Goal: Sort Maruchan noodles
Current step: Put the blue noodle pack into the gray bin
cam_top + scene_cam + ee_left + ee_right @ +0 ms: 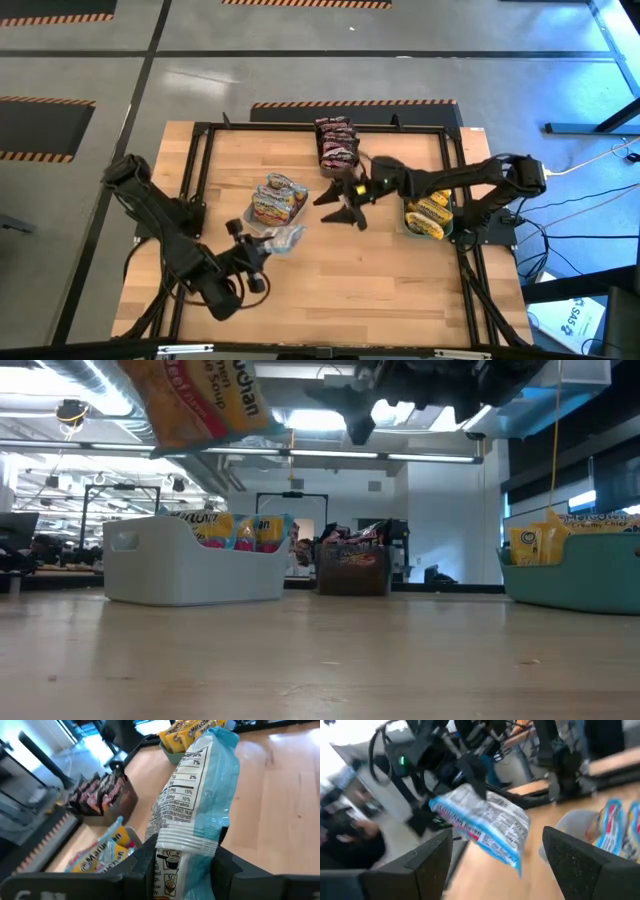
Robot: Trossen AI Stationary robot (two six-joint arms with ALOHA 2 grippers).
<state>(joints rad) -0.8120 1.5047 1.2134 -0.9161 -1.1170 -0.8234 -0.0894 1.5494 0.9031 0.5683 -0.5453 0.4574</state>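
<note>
Fingers of the left gripper (182,865) pinch a silver-white and blue noodle packet (192,805), holding it above the counter (340,280) just beside the white bin (277,198) of yellow-and-blue packets (238,532). Right gripper (345,203) hangs mid-counter with fingers spread and nothing between them. Dark red packets (336,143) fill a bin at the far edge; yellow packets (430,215) sit in the teal dish (575,575).

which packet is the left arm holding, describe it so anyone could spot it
Start at the pale bin left of the table's middle. Just in front, the left pincer grips a blue-edged white packet clear of the table, unlike the packets lying inside the bins.
</note>
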